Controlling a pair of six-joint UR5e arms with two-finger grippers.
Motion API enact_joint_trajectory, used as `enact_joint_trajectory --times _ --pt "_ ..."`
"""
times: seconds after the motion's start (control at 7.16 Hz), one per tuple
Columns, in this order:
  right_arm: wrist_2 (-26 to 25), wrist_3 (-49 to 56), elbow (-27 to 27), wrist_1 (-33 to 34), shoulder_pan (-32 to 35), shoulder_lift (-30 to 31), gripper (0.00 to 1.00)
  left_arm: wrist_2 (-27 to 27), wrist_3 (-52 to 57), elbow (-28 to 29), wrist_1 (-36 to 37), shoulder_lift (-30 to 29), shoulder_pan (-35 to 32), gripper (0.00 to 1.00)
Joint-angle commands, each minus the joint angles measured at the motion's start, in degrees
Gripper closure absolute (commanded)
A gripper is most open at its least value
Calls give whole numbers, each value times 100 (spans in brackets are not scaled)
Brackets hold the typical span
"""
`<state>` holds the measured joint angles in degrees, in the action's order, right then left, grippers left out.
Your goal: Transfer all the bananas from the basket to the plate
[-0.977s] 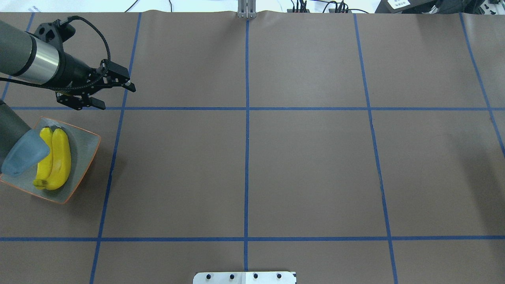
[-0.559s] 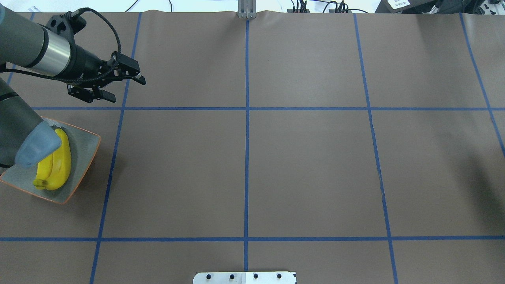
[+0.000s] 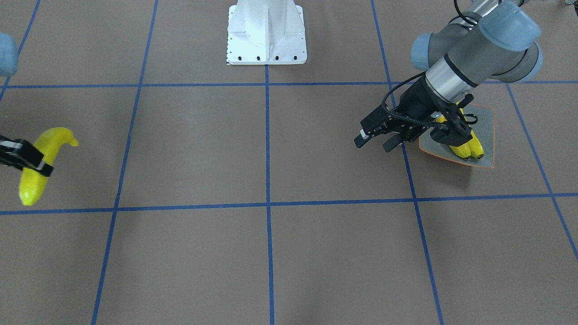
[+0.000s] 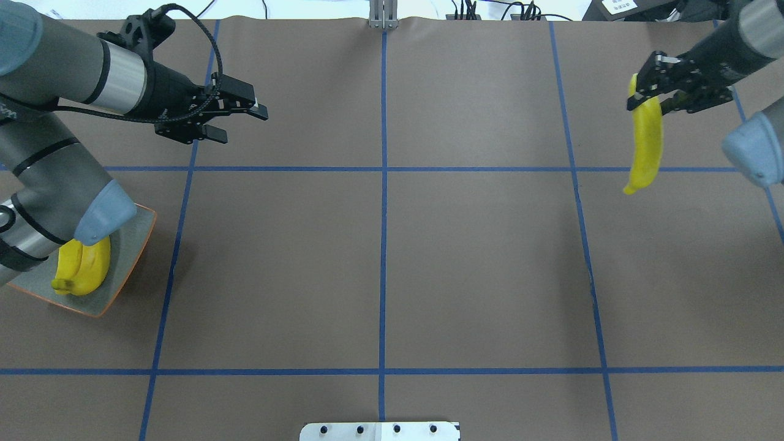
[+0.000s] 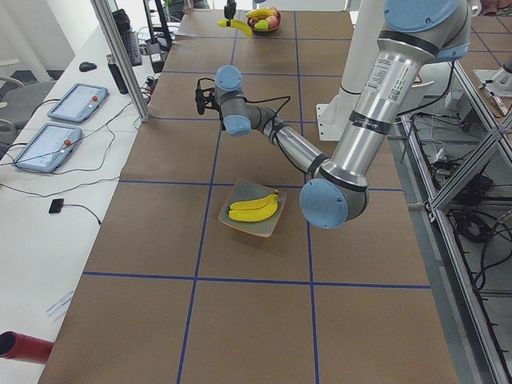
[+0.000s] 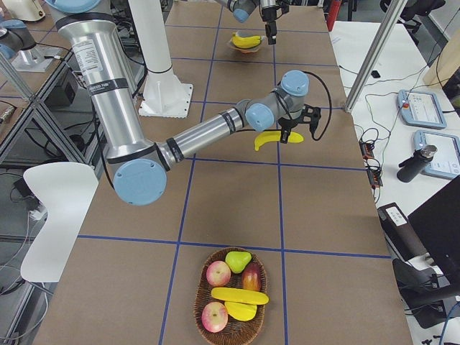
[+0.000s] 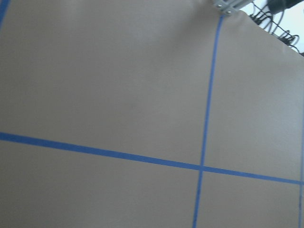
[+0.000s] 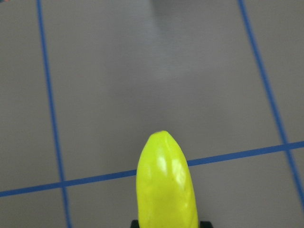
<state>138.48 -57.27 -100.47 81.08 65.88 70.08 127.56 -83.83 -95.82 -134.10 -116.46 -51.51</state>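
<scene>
front-facing view: the left gripper (image 3: 374, 144) hangs with its jaws parted and nothing between them, just off the edge of the plate (image 3: 488, 126); two bananas (image 3: 467, 148) lie side by side on the plate, behind its wrist. the right gripper (image 3: 28, 159) is clamped across the middle of a third banana (image 3: 34, 183). overhead: the plate sits back under the left arm's elbow, and the third banana dangles from the right gripper above the table (image 4: 478, 263). right side view: the basket (image 6: 199, 305) lies well in front of the right gripper, holding another banana (image 6: 239, 295) among other fruit (image 6: 218, 273). right wrist: the gripped banana's tip juts forward.
</scene>
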Motion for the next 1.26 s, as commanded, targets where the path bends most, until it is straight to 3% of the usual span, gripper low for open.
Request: enact_joint_trajectory --times 0.0,0.28,0.56,0.84,1.12 --pt "-23 -670 132 -22 -593 -721 100 -12 -134 334 -370 -647 333 0" --pt "12 -864 186 -309 -717 -960 100 -100 -151 502 -896 -993 755 0" --pt "-23 -1993 203 -1273 -1041 -970 100 -223 -160 564 -995 -1334 1080 0" --pt "-50 -2708 335 -2005 -1296 -1048 100 -232 -169 668 -1564 -1397 1126 1" --pt "-41 -3158 388 -2052 -1420 -1321 100 -729 -169 783 -2039 -1424 1387 2"
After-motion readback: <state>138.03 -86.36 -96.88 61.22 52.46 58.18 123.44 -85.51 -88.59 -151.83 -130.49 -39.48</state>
